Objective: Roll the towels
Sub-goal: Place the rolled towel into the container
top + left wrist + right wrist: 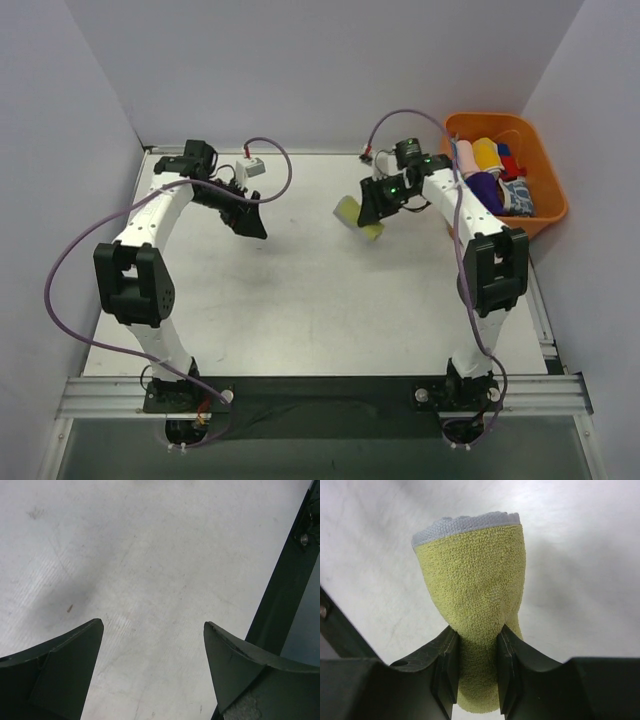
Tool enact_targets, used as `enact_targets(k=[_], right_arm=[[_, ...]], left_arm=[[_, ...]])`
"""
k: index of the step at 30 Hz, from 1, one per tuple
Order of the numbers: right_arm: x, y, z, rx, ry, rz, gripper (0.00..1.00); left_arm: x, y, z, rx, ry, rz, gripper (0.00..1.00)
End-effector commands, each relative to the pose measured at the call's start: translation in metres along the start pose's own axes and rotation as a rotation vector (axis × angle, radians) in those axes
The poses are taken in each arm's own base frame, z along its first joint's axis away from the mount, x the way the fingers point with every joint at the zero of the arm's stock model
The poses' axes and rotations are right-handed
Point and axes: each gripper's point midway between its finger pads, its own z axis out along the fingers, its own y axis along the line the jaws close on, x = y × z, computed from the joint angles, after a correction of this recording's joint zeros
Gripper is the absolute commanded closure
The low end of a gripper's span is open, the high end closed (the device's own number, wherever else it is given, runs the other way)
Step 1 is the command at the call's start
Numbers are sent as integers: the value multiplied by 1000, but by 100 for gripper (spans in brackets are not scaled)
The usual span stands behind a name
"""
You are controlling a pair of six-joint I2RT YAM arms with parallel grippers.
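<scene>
Two arms work over a white table (300, 310). Right gripper (477, 630) — jaws drawn narrow on the pale yellow-green towel (475, 570), pinching its gathered middle, with the grey edge at the far end in the wrist view. The towel sits right of the table's centre, apparently off the surface, near the orange basket (550, 170). Left gripper (152, 625) — jaws spread wide, gripping nothing, above the table's left half. Rolled cloths, among them a blue-and-white towel (518, 198), lie in the basket.
</scene>
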Motion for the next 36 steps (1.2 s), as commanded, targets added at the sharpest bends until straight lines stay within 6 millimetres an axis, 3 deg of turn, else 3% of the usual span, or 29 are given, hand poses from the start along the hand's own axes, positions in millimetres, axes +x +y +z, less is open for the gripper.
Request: enact_targets(k=[1,6,10,12,17,20,23,26,30,36], right_arm=[[-25,-23,-73,143,-119,59,100],[-38,-120,-175,539,-249,115,100],[-22,-189,-244,765,-309,225,100],[-5,-221,-267,843,-310,283,100],[11,-266,-313,948,-349,353,100],[25,-287,-321,952,-339,374,100],[36,-295,-311,912,-304,393,100],[40,-291,-287,821,-280,410,100],[49,-281,-241,667,-227,460,100],[58,-274,-191,583,-141,511,100]], left_arm=[[-37,-21,-4,-53,-39,120,7],[-67,-46,-2,-29,-74,143,4],[-81,-47,-2,-33,-91,146,3],[-82,-41,2,-34,-84,114,3],[-84,-28,10,-44,-62,68,3],[-84,-19,16,-53,-46,31,3],[-79,-12,24,-51,-24,-15,3],[-72,-9,28,-54,-4,-51,3],[-69,-2,26,-99,8,-52,3],[-63,-1,26,-112,22,-52,3]])
